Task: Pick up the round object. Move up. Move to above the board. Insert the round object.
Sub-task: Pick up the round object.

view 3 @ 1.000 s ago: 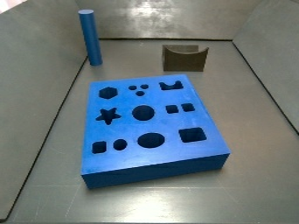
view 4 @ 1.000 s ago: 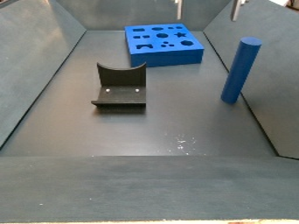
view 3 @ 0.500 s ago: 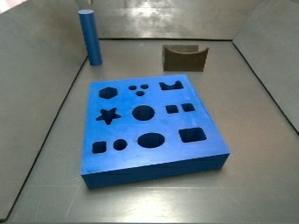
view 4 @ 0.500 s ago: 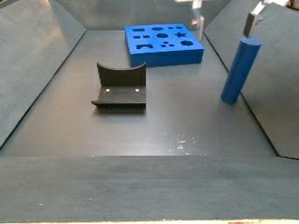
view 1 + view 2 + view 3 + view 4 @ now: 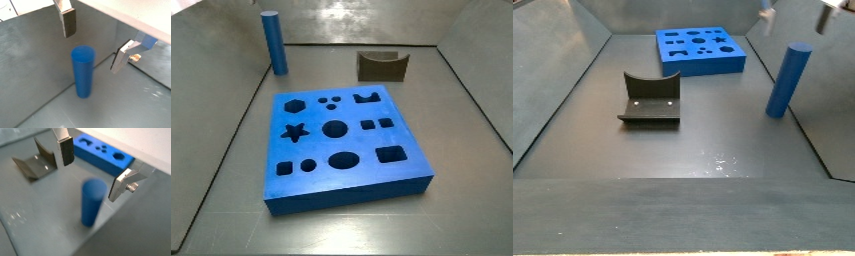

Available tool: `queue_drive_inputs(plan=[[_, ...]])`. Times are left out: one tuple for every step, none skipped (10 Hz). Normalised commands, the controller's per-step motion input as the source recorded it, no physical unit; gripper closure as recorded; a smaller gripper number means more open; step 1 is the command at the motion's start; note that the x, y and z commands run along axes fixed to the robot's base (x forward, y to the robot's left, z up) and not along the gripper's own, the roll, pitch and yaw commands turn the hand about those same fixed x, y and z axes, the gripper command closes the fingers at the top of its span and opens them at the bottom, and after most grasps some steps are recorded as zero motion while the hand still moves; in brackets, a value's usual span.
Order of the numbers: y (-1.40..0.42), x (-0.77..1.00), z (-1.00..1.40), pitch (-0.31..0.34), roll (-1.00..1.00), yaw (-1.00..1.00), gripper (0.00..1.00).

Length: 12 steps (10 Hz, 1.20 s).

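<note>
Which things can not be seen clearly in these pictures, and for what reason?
- The tool: both wrist views show only its open fingers above the round object; one side view misses it, the other cuts it off at the upper edge.
- The board: in a wrist view only a part shows, behind a finger.
- The round object's upper end is blurred in that wrist view.
- The fixture: a side view shows only its back.
</note>
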Motion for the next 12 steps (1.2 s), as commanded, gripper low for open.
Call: queue_drive_inputs(plan=[[0.00, 0.00, 0.00, 0.040, 0.00, 0.00, 0.00], [-0.01, -0.05, -0.02, -0.134, 0.04, 0.00, 0.00], [-0.11, -0.27, -0.85, -0.374, 0.17, 0.00, 0.00], [0.00, 0.00, 0.00, 0.000, -0.01, 0.00, 0.00], [0.00, -0.11, -0.16, -0.186, 0.05, 0.00, 0.00], [0.04, -0.13, -0.85, -0.414, 0.00, 0.09, 0.00], [0.03, -0.07, -0.91, -0.326, -0.04, 0.03, 0.00], [0.00, 0.00, -0.21, -0.109, -0.02, 0.04, 0.00], [0.00, 0.00, 0.00, 0.000, 0.00, 0.00, 1.00], [-0.01, 0.07, 0.00, 0.057, 0.01, 0.00, 1.00], [0.00, 0.00, 0.00, 0.000, 0.00, 0.00, 1.00], [0.00, 0.00, 0.00, 0.000, 0.00, 0.00, 1.00]])
